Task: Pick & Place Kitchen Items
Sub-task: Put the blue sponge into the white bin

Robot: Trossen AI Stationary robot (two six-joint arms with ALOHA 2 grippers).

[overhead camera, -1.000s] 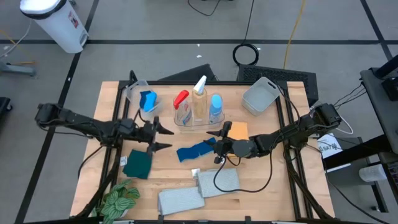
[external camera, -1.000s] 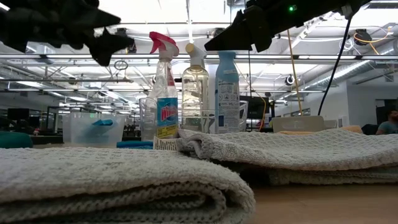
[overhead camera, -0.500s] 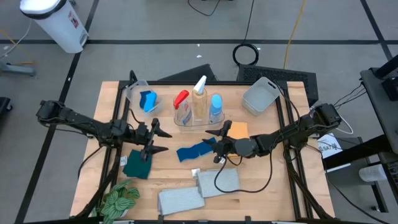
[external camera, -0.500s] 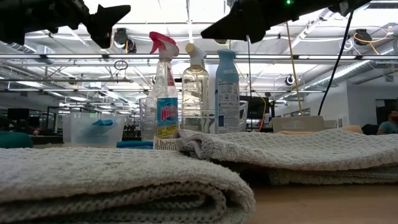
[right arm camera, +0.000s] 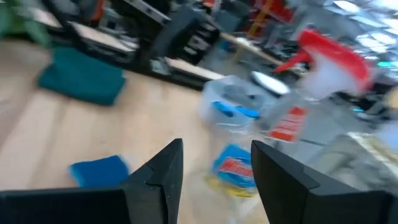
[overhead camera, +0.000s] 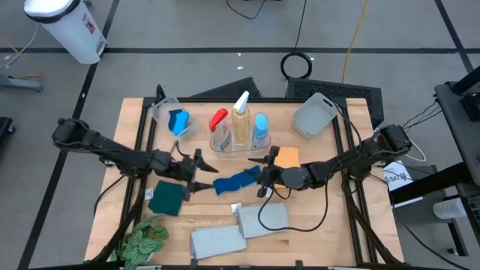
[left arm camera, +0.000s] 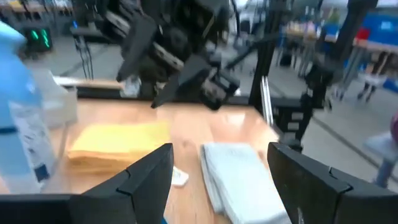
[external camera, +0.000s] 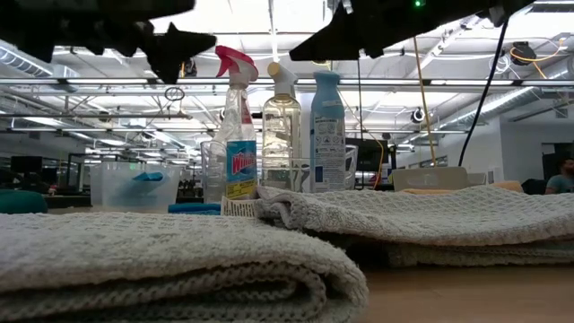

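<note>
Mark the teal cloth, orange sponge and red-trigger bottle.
teal cloth [overhead camera: 166, 199], high view, middle of the fold.
orange sponge [overhead camera: 288, 157], high view, top face.
red-trigger bottle [external camera: 237, 160], low view, label on the body.

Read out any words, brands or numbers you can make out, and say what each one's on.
"Windex": blue label on the red-trigger bottle, just readable in the low view.
Blue-capped bottle: printed label, too small to read.
White-trigger bottle: no readable text.
White bin on the floor: a red mark, too small to read.
Nothing else is legible.
</note>
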